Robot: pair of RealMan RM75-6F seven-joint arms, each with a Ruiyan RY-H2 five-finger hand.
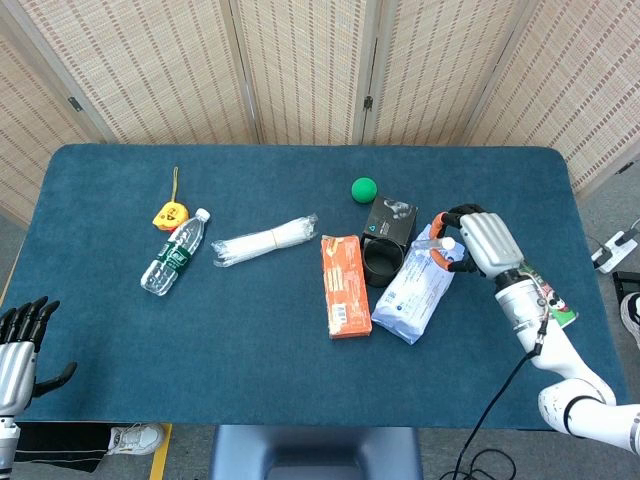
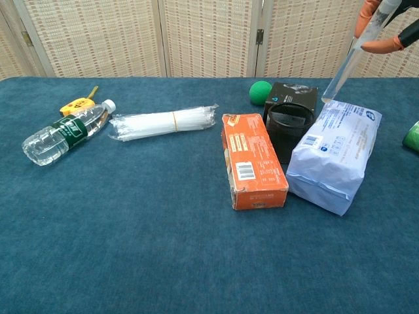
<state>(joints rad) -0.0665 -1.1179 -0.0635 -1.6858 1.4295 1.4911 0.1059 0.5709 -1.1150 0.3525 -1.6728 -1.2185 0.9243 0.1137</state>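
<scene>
**Tube held steeply, tip just above the pouch's far end**

The right hand has its orange-tipped fingers closed round the upper end of a slim clear tube, pinching it near the cap. From that grip the tube's long axis runs down and toward the robot's left, close to upright, and its lower tip hangs over the far end of the white pouch. Whether the tip touches the pouch or only hovers is hard to say from the chest view; it looks just clear of it.

Just left of the tip stands the black cup, open mouth up, with the black box behind it and the green ball beyond. The orange carton lies alongside the cup's other flank.

The left hand is well apart at the near table corner, fingers spread and holding nothing. The right hand is by far the nearer to cup and pouch.
</scene>
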